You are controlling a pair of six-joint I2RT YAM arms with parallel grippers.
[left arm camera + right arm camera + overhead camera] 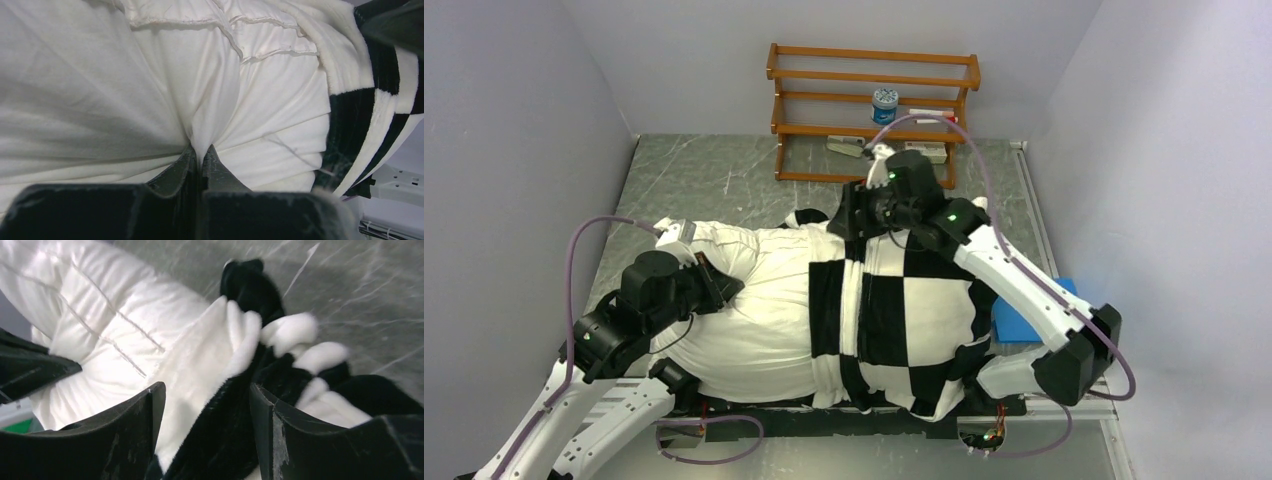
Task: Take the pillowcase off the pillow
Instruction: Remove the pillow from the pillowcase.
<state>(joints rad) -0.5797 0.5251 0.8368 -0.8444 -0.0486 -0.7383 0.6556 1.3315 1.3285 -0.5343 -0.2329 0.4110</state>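
The white pillow [754, 300] lies across the table, its left half bare. The black-and-white checkered pillowcase [914, 310] covers its right half. My left gripper [714, 285] is shut on a pinch of the pillow's white fabric, seen in the left wrist view [200, 150]. My right gripper [859, 215] is at the far edge of the pillowcase. Its jaws are open with the bunched pillowcase edge [235, 390] between them, not clamped. The pillow [100, 330] shows to the left there, and the pillowcase [370, 110] shows at the right in the left wrist view.
A wooden rack [874, 100] with a small tub [885, 104] stands at the back of the table. A blue flat pad [1024, 315] lies at the right under my right arm. Grey walls close in both sides.
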